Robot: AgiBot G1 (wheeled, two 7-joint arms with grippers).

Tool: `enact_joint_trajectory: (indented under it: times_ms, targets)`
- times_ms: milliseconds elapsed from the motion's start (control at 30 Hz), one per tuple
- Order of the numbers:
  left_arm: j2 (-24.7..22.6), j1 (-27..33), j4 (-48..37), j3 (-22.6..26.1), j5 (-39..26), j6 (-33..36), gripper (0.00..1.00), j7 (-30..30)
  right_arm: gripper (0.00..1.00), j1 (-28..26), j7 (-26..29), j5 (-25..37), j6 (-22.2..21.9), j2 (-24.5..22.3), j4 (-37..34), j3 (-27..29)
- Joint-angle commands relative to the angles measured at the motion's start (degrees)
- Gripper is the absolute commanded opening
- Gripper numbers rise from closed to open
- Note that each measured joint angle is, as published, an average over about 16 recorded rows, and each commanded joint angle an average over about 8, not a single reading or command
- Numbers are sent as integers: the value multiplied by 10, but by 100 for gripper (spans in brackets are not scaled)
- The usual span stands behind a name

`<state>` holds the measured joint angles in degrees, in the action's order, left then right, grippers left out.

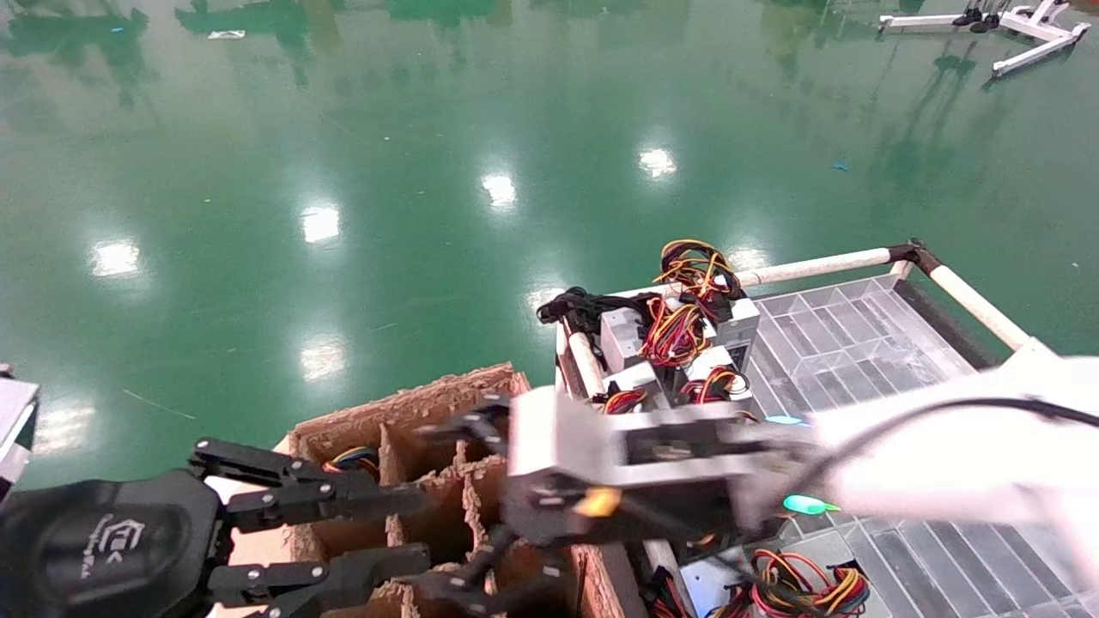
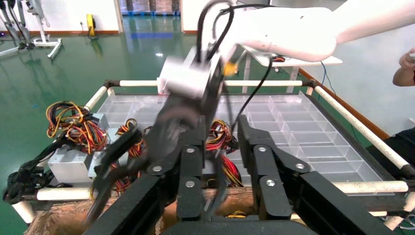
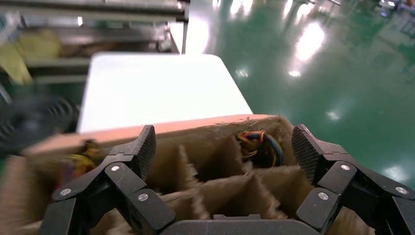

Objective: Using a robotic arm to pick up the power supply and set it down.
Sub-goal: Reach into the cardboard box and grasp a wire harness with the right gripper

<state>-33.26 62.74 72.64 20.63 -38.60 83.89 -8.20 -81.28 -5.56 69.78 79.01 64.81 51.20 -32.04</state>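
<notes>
My right arm, white with a grey wrist block (image 1: 558, 446), reaches in from the right. Its gripper (image 1: 468, 506) hangs open and empty over the divided cardboard box (image 1: 403, 399). In the right wrist view the right gripper (image 3: 226, 147) spans the box's cells (image 3: 220, 186), and one far cell holds a bundle of coloured wires (image 3: 259, 144). Several grey power supplies (image 1: 678, 343) with red, orange and yellow wires are piled at the far-left corner of the clear tray (image 1: 859, 335). My left gripper (image 1: 412, 528) is parked partly open at the box's left.
A white pipe frame (image 1: 824, 266) rims the tray, whose gridded cells are bare on the right. More power supplies (image 1: 798, 588) lie at the lower edge. In the left wrist view a grey power supply (image 2: 68, 164) sits by the frame. Green floor lies beyond.
</notes>
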Motion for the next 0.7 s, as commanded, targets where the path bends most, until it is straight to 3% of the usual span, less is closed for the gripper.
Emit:
enact_joint_trajectory:
  times_ms: [33, 267, 300, 367, 533, 567, 633, 700]
  targets:
    - [0, 0, 0, 0, 0, 0, 0, 0, 100, -22, -32, 33, -10, 35, -31, -17]
    - [0, 0, 0, 0, 0, 0, 0, 0, 100, -58, -141, 95, -84, 117, -120, -49]
    - [0, 0, 0, 0, 0, 0, 0, 0, 96, -60, -153, 96, -94, 123, -127, -54]
    - [0, 0, 0, 0, 0, 0, 0, 0, 79, -60, -175, 94, -114, 131, -136, -65]
    - [0, 0, 0, 0, 0, 0, 0, 0, 16, -54, -207, 64, -159, 136, -136, -102]
    - [0, 0, 0, 0, 0, 0, 0, 0, 7, -53, -211, 57, -168, 136, -134, -111]
    - [0, 0, 0, 0, 0, 0, 0, 0, 0, -52, -219, 44, -186, 137, -130, -130]
    - [0, 0, 0, 0, 0, 0, 0, 0, 0, -53, -224, 31, -206, 137, -125, -151]
